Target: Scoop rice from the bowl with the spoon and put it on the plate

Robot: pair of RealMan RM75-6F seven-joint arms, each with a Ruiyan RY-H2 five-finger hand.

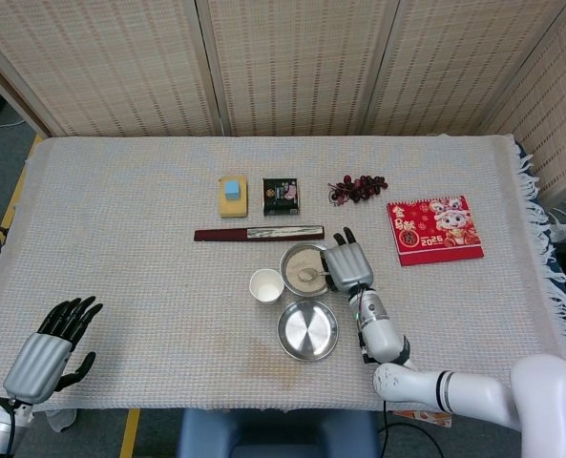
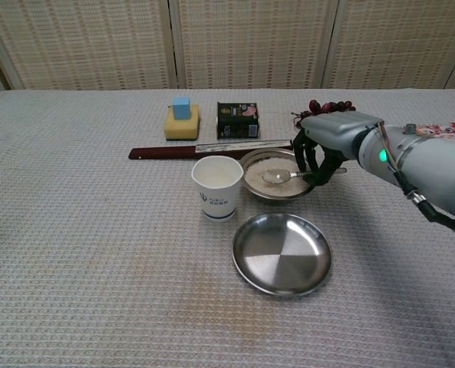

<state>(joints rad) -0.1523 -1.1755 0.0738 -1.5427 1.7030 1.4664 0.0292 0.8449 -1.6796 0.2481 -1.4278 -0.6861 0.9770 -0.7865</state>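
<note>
1. Right hand (image 2: 328, 146) hangs at the far-right rim of the bowl (image 2: 255, 187), fingers (image 2: 310, 159) curled down around the handle of the spoon (image 2: 287, 175), which it holds roughly level
2. Spoon head lies over the bowl's middle, to the left of that hand, with no heap of rice (image 2: 260, 171) on it; rice fills the bowl beneath it
3. Plate (image 2: 281, 253), a shiny metal dish with nothing on it, sits on the surface nearer the robot than the hand, just in front of the bowl and apart from it
4. Paper cup (image 2: 217, 186) stands upright to the left of the hand, just beside the bowl's left rim
5. Long dark ruler-like strip (image 2: 189, 149) lies behind the bowl, running leftward from the hand
6. Yellow sponge (image 2: 181, 121) with a blue block (image 2: 181, 106) on top and a small dark box (image 2: 237, 120) sit farther back and left of the hand
7. Grape bunch (image 1: 357, 187) lies just beyond the hand, and a red booklet (image 1: 435, 229) lies to its right
8. Left hand (image 1: 46, 352) shows only in the head view, at the near-left edge of the woven surface (image 1: 139, 258), well apart from everything, fingers spread and holding nothing
</note>
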